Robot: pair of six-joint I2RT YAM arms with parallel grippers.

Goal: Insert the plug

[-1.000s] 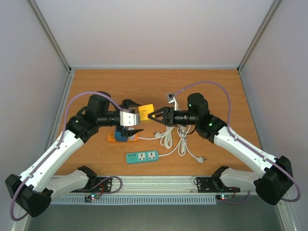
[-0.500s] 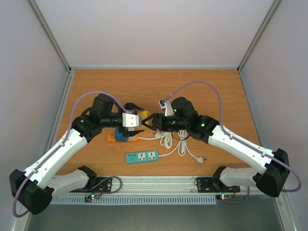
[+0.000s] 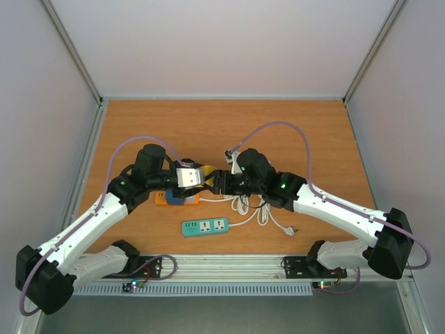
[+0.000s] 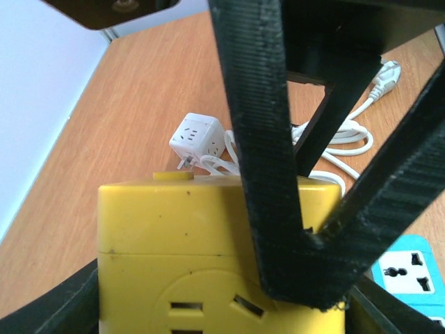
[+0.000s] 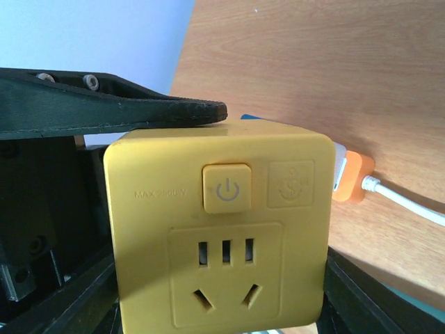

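Two robot arms meet over the middle of an orange-brown wooden table point(image 3: 174, 125), boxed in by plain white walls point(image 3: 222, 42) and slanting aluminium frame posts point(image 3: 73, 52), with a metal rail point(image 3: 229, 268) running along the bottom edge of the overhead frame. Between them, just left of centre and lifted off the wood, is a yellow socket cube point(image 5: 219, 236). The right gripper point(image 3: 214, 182) pinches it from the right, its power button and socket face turned toward that arm's wrist camera. The left gripper point(image 3: 201, 179) comes in from the left with its jaws drawn in against the cube, one black finger point(image 5: 111, 111) lying along its top edge. Below the left gripper an orange block point(image 3: 165, 199) sits on the table, with a white cable point(image 3: 243, 204) looped just to its right. The cable's white plug point(image 3: 293, 230) lies loose on the wood at lower right of centre, beyond the end of a teal power strip point(image 3: 206, 226). A small white cube socket point(image 4: 198, 138) rests on the table behind the yellow one in the left wrist view.
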